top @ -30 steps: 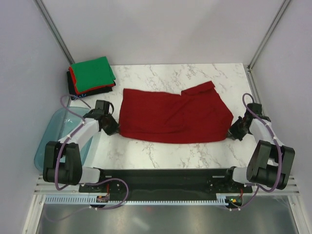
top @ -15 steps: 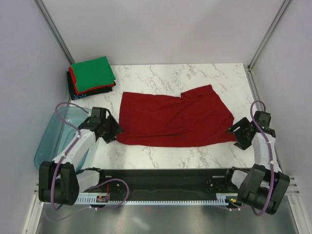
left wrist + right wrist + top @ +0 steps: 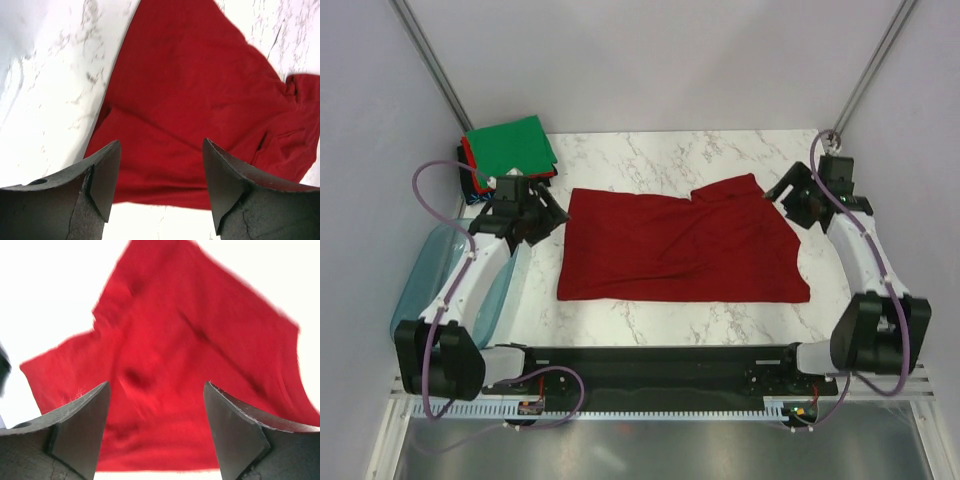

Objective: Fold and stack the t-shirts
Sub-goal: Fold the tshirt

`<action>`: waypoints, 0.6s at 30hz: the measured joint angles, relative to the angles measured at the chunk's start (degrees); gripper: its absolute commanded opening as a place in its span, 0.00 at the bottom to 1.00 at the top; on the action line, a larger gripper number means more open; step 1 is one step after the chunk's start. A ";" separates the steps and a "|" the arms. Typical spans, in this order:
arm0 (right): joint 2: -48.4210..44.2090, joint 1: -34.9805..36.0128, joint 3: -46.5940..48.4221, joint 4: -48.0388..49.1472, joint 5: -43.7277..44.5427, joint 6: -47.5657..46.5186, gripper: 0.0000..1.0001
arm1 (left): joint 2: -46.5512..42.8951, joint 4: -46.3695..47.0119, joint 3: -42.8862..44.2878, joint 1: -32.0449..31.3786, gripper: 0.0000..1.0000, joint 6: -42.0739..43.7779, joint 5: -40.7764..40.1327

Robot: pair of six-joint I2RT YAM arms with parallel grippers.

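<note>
Lying flat across the middle of the white marble table [image 3: 670, 155], the dark red t-shirt [image 3: 680, 245] is showing a sleeve folded in at its far right corner. The translucent teal tub [image 3: 420, 290] is sitting at the table's left edge; the left arm is crossing over its right side, and it is holding nothing, as can be told from above. A stack of folded shirts is resting in the far left corner, just behind the tub, with the green t-shirt [image 3: 508, 150] lying on top, a red one [image 3: 470, 160] peeking out beneath it and a black one [image 3: 468, 182] sitting at the bottom.

The left gripper [image 3: 532, 218] is reaching forward just beside the dark red shirt's far left corner, its fingers standing spread and gripping nothing; its wrist camera is looking down on the red cloth [image 3: 200, 100] between the two dark fingers, the left gripper [image 3: 160, 165] hanging above it. The right gripper [image 3: 790, 198] is stretching out near the folded sleeve, likewise gaping wide and empty, and in its own view the right gripper [image 3: 156, 390] is framing the blurred red fabric [image 3: 190, 340]
</note>
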 measured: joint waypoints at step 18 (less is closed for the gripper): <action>59.01 2.62 52.13 3.48 -0.79 -2.27 0.58 | 11.91 5.07 2.82 0.00 0.68 2.47 0.07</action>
